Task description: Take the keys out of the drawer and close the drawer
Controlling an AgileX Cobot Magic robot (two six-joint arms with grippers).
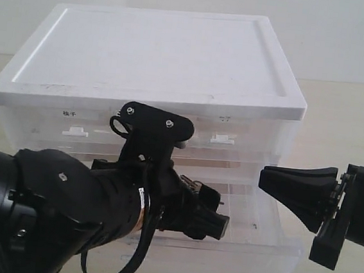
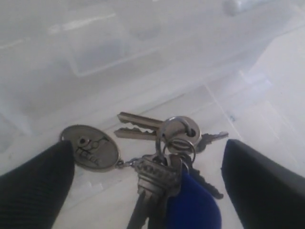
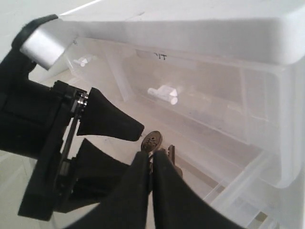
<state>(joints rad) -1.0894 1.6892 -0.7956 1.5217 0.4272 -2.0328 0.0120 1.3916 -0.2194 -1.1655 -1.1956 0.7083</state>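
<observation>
The keys [image 2: 164, 160] lie on the floor of the pulled-out clear drawer [image 1: 235, 251]: silver keys on a ring, an oval grey tag [image 2: 90, 147] and a blue tag [image 2: 193, 205]. My left gripper [image 2: 147, 191] is down inside the drawer, open, one finger on each side of the bunch, not touching it. In the exterior view the left gripper [image 1: 216, 212] hides most of the keys [image 1: 189, 183]. My right gripper [image 1: 293, 189] hangs shut over the drawer's right end, holding nothing. The right wrist view shows the oval tag [image 3: 152, 141] just past the right gripper's [image 3: 151, 158] tips.
The drawer belongs to a clear plastic cabinet with a white lid [image 1: 157, 57]; an upper drawer with white handles [image 1: 222, 139] is shut. The cabinet stands on a pale table [image 1: 344, 126]. The left arm's black body [image 1: 65, 209] fills the lower left.
</observation>
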